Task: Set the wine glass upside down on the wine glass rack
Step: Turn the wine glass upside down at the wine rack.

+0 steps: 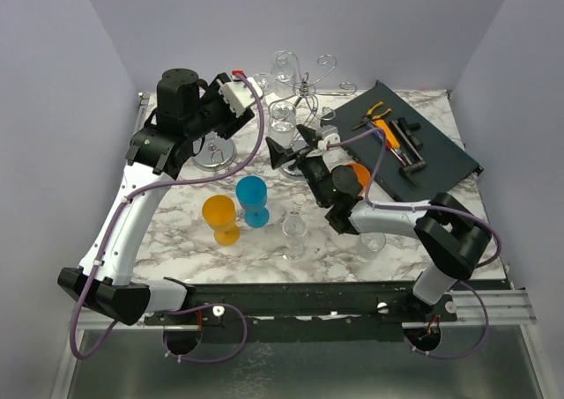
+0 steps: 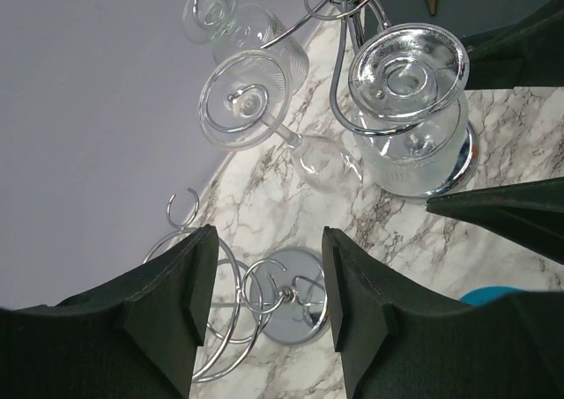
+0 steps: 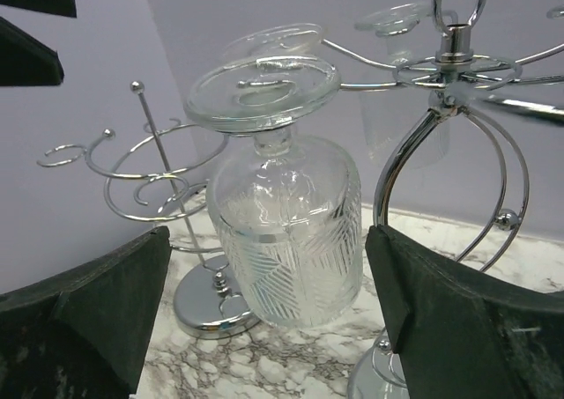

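Black padded fingers (image 3: 97, 328) of the right gripper (image 3: 264, 240) fill the bottom corners of its wrist view. The frame cuts them off. They are spread wide, with the clear cut-pattern wine glass (image 3: 286, 232) between them. That glass hangs upside down, its round foot on top resting in a wire ring of the tall chrome wine glass rack (image 3: 414, 170). One finger stands clear of the bowl. The other sits just beside it, and whether it touches cannot be told. The lower edge cuts off the rack's base, and fainter glass shapes behind the stem are too dim to make out.

On the left gripper (image 2: 264, 302) the fingers are likewise apart and hold nothing. Under their gap lies the round mirrored base of a smaller chrome spiral stand (image 2: 286, 320). The hung glass is well ahead of these fingers, near a second clear stemmed glass (image 2: 242, 99) on another arm of the rack.

From above, the right fingertips are hard to separate from the arm. An orange glass (image 1: 220, 218) and a blue glass (image 1: 253, 201) stand on the marble table (image 1: 264, 249).
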Robot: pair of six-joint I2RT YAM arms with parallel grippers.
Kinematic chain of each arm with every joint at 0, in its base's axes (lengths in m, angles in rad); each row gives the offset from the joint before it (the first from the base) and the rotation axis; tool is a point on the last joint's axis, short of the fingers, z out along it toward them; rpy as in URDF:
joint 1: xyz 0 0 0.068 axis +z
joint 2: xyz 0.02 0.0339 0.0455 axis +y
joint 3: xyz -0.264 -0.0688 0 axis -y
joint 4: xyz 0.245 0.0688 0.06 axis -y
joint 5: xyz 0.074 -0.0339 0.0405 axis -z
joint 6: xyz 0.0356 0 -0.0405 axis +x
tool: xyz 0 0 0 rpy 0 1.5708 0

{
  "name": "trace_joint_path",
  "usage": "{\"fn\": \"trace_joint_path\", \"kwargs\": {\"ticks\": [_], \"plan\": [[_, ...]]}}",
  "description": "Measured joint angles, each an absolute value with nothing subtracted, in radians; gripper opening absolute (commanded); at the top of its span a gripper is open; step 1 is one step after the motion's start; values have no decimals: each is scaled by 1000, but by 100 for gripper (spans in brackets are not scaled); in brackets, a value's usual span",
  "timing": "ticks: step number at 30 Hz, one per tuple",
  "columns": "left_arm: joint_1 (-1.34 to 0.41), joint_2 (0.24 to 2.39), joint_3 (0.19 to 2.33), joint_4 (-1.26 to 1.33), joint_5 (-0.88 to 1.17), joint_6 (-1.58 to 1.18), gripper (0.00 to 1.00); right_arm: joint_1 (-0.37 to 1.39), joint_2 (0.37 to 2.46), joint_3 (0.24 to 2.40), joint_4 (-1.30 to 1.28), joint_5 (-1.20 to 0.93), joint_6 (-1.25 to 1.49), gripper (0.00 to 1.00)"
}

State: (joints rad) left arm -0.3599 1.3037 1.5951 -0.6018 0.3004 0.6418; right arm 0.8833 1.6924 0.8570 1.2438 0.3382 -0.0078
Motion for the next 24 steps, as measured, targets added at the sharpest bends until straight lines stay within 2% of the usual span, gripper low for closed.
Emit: {"fn": "trace_joint_path", "kwargs": {"ticks": [6, 12, 17, 19, 24], "plan": [[-360, 1304, 1596, -604, 300, 628, 57, 884, 1534, 836, 1036, 337, 65, 99], [-360, 1303, 1623, -630, 302, 595, 60, 884, 1320, 849, 653, 312, 164, 90], [-360, 1304, 1653, -634, 302, 556, 61, 884, 1274, 1092, 221, 245, 216, 80], [-360, 1304, 1665, -636, 303, 541, 61, 884, 1276, 1214, 62, 226, 225, 79], [-360, 1303, 1676, -640, 303, 517, 61, 884, 1330, 1536, -219, 231, 208, 73]]}}
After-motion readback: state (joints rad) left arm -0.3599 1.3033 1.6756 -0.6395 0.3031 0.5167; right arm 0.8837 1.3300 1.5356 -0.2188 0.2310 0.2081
